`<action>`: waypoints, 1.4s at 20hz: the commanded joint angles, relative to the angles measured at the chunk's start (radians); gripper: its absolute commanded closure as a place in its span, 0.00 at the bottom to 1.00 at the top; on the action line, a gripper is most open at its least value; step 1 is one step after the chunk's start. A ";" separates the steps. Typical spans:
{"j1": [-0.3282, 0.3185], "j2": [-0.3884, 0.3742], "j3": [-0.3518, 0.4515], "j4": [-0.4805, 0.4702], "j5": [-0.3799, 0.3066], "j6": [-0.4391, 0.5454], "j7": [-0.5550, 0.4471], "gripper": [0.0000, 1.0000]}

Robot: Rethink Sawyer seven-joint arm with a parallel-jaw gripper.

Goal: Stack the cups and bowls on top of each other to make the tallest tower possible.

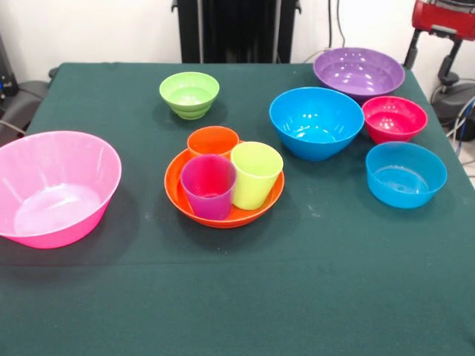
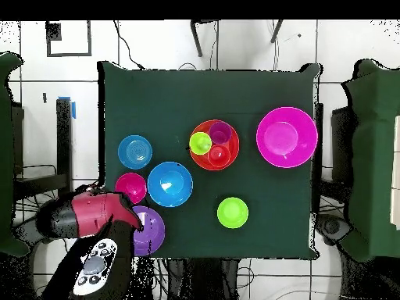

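Front view
Orange bowl (image 1: pixel 224 211): sits at the table's centre and serves you as a tray. The purple cup (image 1: pixel 208 185), lime green cup (image 1: pixel 256 175) and orange cup (image 1: pixel 212 141) stand upright in it, mouths up, side by side and not nested.
Remaining bowls: pink bowl (image 1: pixel 56 185) stands alone at the picture's left. Green bowl (image 1: pixel 189 94) stands beyond the centre. Big blue bowl (image 1: pixel 316 122), purple bowl (image 1: pixel 358 73), red bowl (image 1: pixel 394 119) and light blue bowl (image 1: pixel 405 173) cluster at the right, close together; you cannot tell from here whether their rims touch. All sit mouth up, so any of them can likely receive another.
Tower: none exists yet; nothing rests on anything except the cups in the orange bowl.
Arm: only the red gripper body and its two black fingers show at the top right corner, off the table.

Overhead view
Arm (image 2: pixel 94 215): the red and black body lies at the lower left, drawn back beside the table, overlapping the purple bowl's (image 2: pixel 150 230) edge.
End effector: open and empty; the front view shows its fingers spread.
Layout: cups grouped at centre, bowls spread well apart from the pink bowl (image 2: pixel 287 137).
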 commanded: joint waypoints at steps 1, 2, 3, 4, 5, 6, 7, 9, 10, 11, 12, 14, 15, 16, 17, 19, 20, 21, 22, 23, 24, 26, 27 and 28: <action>0.162 0.092 -0.166 -0.075 0.011 0.060 0.290 0.00; 0.167 0.099 -0.164 -0.074 0.015 0.054 0.284 0.00; 0.172 0.106 -0.162 -0.072 0.019 0.047 0.278 0.00; 0.175 0.108 -0.157 -0.066 0.022 0.044 0.273 0.00; 0.176 0.108 -0.152 -0.060 0.029 0.043 0.268 0.00; 0.183 0.110 -0.148 -0.050 0.037 0.041 0.268 0.00; 0.190 0.115 -0.148 -0.044 0.044 0.041 0.270 0.00; 0.196 0.121 -0.137 -0.025 0.057 0.035 0.268 0.00; 0.201 0.127 -0.136 -0.021 0.059 0.033 0.267 0.00; 0.209 0.135 -0.132 -0.014 0.062 0.021 0.269 0.00; 0.205 0.140 -0.121 -0.007 0.067 0.013 0.264 0.00; 0.199 0.158 -0.101 0.006 0.078 -0.018 0.264 0.00; 0.195 0.170 -0.092 0.009 0.082 -0.038 0.262 0.00; 0.189 0.181 -0.079 0.014 0.088 -0.061 0.259 0.00; 0.178 0.191 -0.060 0.021 0.094 -0.089 0.253 0.00; 0.181 0.224 -0.054 0.016 0.099 -0.128 0.255 0.00; 0.185 0.239 -0.055 0.013 0.103 -0.143 0.260 0.00; 0.194 0.254 -0.065 0.007 0.105 -0.150 0.263 0.00; 0.206 0.269 -0.079 -0.002 0.106 -0.151 0.268 0.00; 0.218 0.285 -0.095 -0.011 0.107 -0.149 0.270 0.00; 0.232 0.301 -0.113 -0.021 0.108 -0.146 0.275 0.00; 0.242 0.327 -0.128 -0.031 0.114 -0.148 0.272 0.00; 0.245 0.338 -0.133 -0.034 0.118 -0.150 0.270 0.00; 0.246 0.350 -0.137 -0.038 0.121 -0.151 0.267 0.00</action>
